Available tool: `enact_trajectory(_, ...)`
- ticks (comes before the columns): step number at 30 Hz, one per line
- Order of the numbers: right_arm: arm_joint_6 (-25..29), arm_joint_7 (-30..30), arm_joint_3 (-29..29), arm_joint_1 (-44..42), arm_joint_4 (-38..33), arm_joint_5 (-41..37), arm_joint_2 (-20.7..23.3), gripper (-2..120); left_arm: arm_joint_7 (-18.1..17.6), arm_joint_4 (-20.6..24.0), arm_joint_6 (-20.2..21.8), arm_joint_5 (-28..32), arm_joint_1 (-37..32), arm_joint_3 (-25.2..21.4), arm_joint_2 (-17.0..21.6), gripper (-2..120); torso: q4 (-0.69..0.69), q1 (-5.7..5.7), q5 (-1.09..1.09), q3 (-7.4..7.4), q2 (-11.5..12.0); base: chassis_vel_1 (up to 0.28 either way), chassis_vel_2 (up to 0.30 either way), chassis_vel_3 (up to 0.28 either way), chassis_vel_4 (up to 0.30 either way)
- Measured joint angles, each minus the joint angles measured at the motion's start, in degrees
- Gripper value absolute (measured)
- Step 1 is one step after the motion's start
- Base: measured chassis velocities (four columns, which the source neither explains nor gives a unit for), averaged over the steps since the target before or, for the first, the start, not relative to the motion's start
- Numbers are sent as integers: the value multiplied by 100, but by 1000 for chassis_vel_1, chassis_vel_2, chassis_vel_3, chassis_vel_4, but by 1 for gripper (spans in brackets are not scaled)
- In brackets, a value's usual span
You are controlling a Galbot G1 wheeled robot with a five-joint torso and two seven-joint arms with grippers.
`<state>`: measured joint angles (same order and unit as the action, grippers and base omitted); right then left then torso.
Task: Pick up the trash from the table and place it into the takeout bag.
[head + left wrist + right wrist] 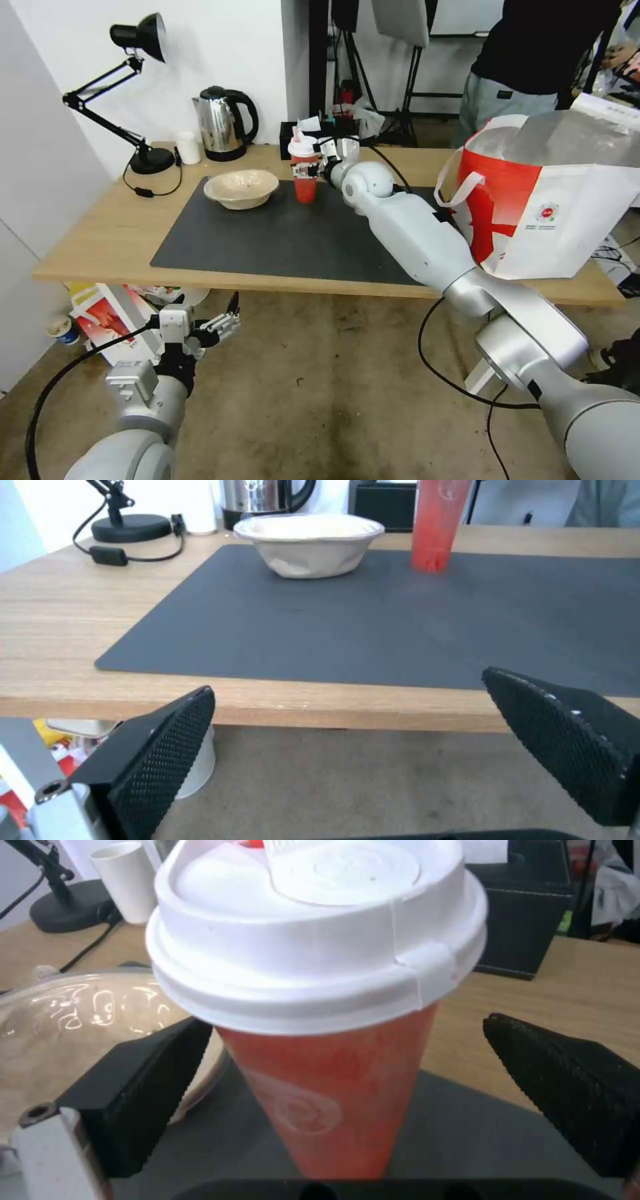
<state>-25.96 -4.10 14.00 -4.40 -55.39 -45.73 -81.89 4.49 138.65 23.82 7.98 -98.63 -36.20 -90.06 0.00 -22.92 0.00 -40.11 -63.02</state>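
Nearest, the left gripper point(223, 325) hangs in front of the near edge of the table point(100, 247), over the floor, its two black fingers point(157, 760) spread wide with nothing between them. Just beyond it lies the dark grey mat point(287, 240) on the light wood.

On the right, the takeout bag point(553, 200) stands at the right end of the table, its mouth open and a white loop handle hanging towards the mat.

The right arm reaches from the near right across the mat to its far edge. There the right gripper point(313, 167) is at the red cup point(305, 175) with the white lid, which stands upright on the mat. In the right wrist view the cup point(327, 1040) sits between the black fingers point(143, 1090), which are wide apart and not touching it.

Left of the cup, apart from it, the shallow beige bowl point(241, 188) rests on the mat.

Farther back stand a steel kettle point(223, 123), a black tissue box point(291, 137) and, at the far left, a black desk lamp point(127, 87).
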Motion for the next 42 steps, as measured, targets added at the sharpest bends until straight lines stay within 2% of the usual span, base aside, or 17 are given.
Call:
enact_trajectory(11, 56, 164, -28, 39, 315, 168, -238, 100, 0, -48, -1, 23, 39, 9, 22, 100, 1, 0, 0, 0, 0, 0, 0, 0, 0)
enact_trajectory(21, 167, 332, -20, 33, 368, 222, -177, 99, 0, -90, -41, 30, 49, 27, 36, 100, 0, 0, 0, 0, 0, 0, 0, 0, 0)
enact_trajectory(42, 282, 416, 32, -59, 294, 215, -18, 41, 0, -138, -87, 33, 37, 40, 45, 100, 1, 0, 0, 1, 0, 0, 0, 0, 0)
